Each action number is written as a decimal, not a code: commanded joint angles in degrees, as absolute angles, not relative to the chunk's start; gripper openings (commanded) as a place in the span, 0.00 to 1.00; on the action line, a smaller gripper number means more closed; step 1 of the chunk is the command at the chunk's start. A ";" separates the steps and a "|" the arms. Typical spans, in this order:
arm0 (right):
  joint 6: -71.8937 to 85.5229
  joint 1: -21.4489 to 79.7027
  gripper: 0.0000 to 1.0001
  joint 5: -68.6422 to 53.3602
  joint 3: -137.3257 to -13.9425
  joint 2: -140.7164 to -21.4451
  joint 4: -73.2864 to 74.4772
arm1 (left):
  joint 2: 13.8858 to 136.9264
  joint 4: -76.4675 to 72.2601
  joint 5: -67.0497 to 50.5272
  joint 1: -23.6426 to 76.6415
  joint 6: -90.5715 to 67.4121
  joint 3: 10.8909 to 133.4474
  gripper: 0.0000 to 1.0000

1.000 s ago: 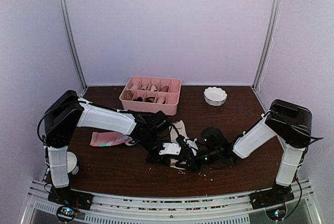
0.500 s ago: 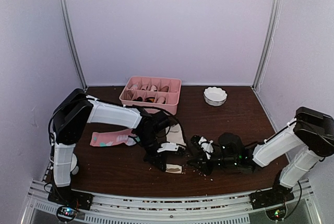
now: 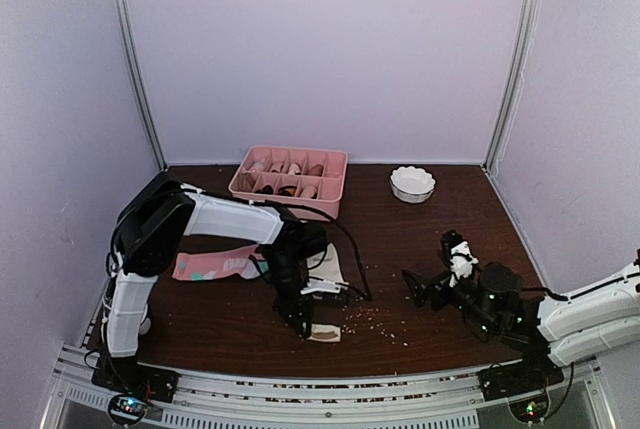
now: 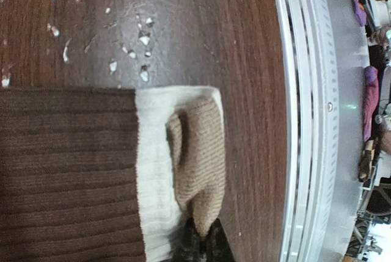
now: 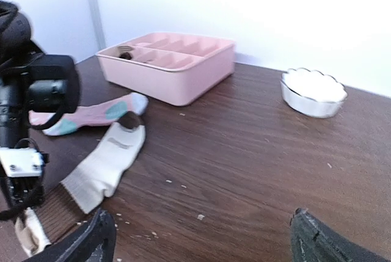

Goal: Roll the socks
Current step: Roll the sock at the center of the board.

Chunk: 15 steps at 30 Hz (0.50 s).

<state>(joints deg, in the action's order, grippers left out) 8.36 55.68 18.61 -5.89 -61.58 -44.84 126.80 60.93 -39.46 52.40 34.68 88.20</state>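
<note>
The left gripper is pinched tight on the folded tan end of the cream sock, which lies at 6 o'clock from the pink divided tray. The pink sock lies flat at the cream sock's 9 o'clock. The right gripper, at its 3 o'clock, gapes wide and holds nothing.

walls: pale lilac | table: dark brown wood | corner posts: silver | light: even
</note>
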 commanded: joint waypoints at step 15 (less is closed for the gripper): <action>-9.93 70.85 0.61 4.19 -14.40 -72.87 -35.82 | 137.11 66.80 -41.01 46.97 29.94 93.39 0.00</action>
